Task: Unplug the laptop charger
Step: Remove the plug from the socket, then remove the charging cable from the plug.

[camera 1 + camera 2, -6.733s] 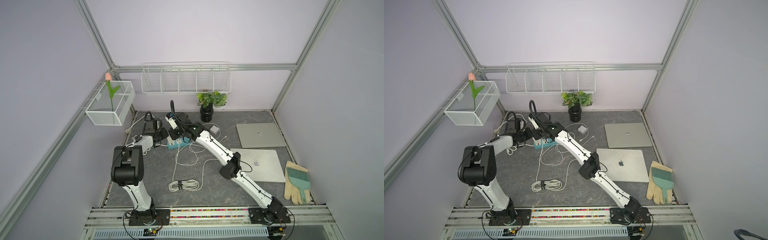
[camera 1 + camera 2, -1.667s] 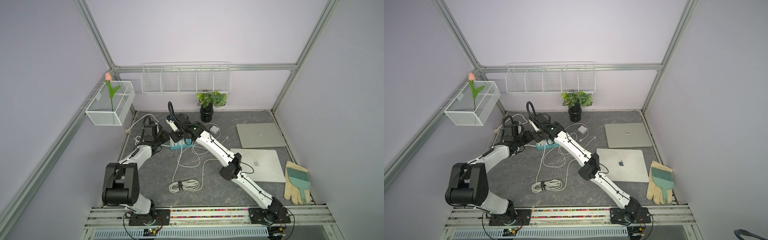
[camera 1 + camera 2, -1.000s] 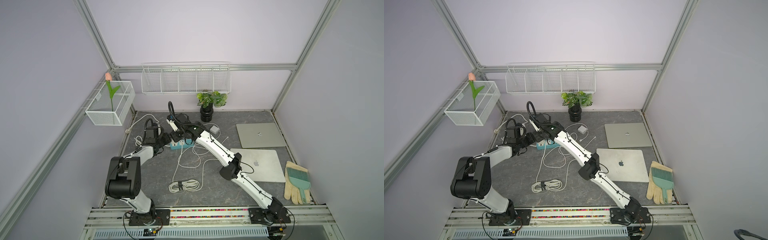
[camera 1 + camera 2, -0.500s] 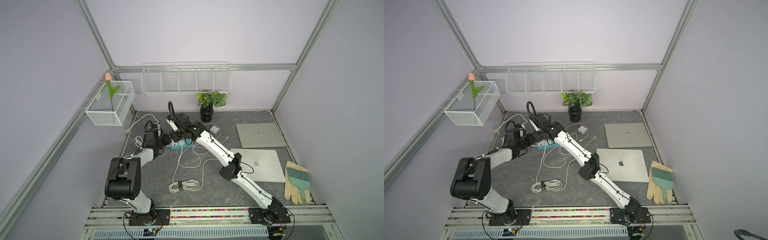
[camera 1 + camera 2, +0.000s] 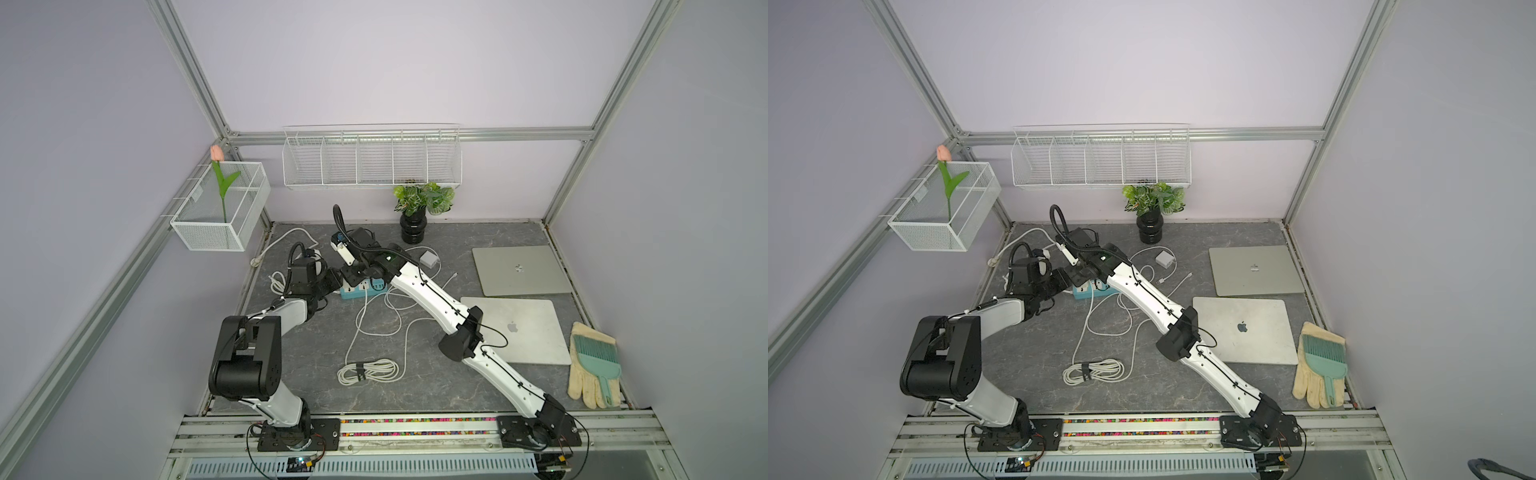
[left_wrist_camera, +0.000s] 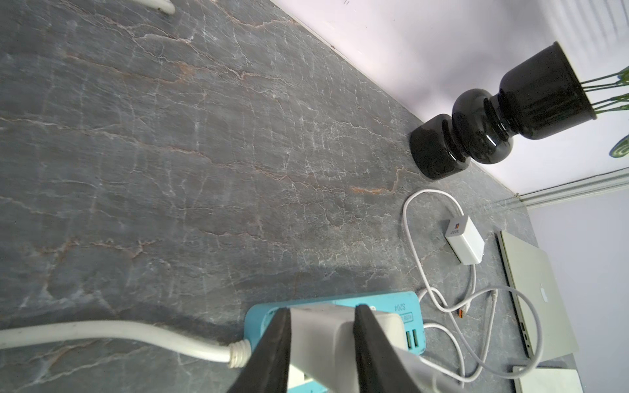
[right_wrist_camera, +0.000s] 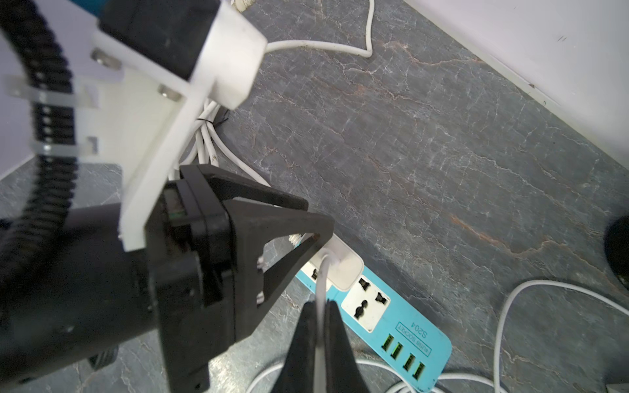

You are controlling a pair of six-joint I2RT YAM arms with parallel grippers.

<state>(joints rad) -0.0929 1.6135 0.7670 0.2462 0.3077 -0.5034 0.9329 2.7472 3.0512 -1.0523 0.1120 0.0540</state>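
Bare tabletop from power strip to wall. Plugged-in charger, cable end pointing off power strip face. Clamped in left gripper; cable pinched in right gripper.

Top views are no help: the white charger brick is buried under the 2 grippers, though much of the turquoise plastic power strip pokes out.

Left wrist cam: the left gripper has its 2 black fingers either side of the brick, so the prongs and socket are hidden. The fingers run off the frame edge.

Right wrist cam: the left gripper's body is a blurry blob up close. The thin white cable vanishes between the right gripper fingers. The glossy black vase is cut off at the edge.

Can't tell if the plug's fully seated.
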